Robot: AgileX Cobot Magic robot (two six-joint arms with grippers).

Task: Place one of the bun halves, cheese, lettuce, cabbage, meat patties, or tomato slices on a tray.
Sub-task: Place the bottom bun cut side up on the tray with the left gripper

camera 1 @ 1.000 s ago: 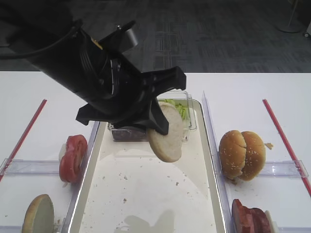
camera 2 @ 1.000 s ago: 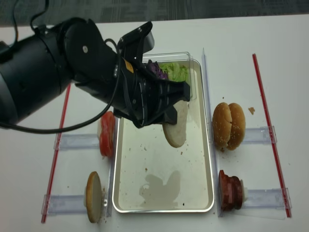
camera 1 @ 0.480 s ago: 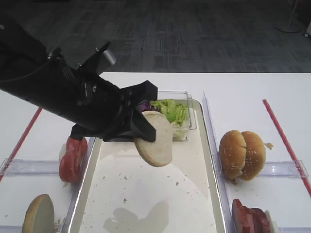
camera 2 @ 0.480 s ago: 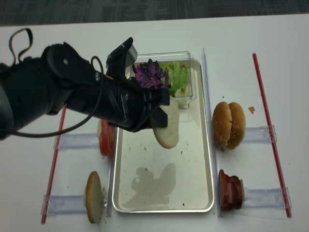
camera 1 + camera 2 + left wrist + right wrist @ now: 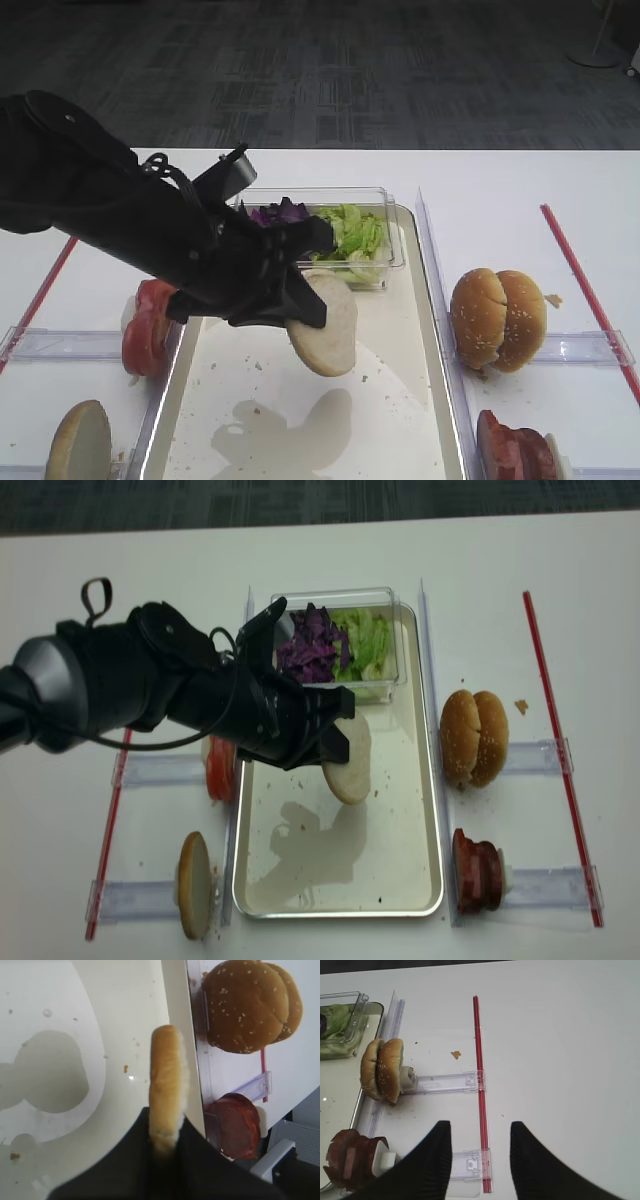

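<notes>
Cream bun half (image 5: 324, 338) clenched edge-on in left gripper (image 5: 293, 306) fingers, hanging over tray (image 5: 400, 420); right gripper (image 5: 479, 1160) fingers apart, holding nothing.

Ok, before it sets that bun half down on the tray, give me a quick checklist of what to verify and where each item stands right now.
1. Left end effector shut on the bun half: ok.
2. Bun half over the tray, inside its rim: ok.
3. Tray floor under the bun half bare apart from crumbs: ok.
4. Bun half level for a flat landing: not ok, it hangs tilted on edge.
5. Bun half clear of the clear box with lettuce and cabbage: ok.
6. Right end effector open and away from the tray: ok.
</notes>
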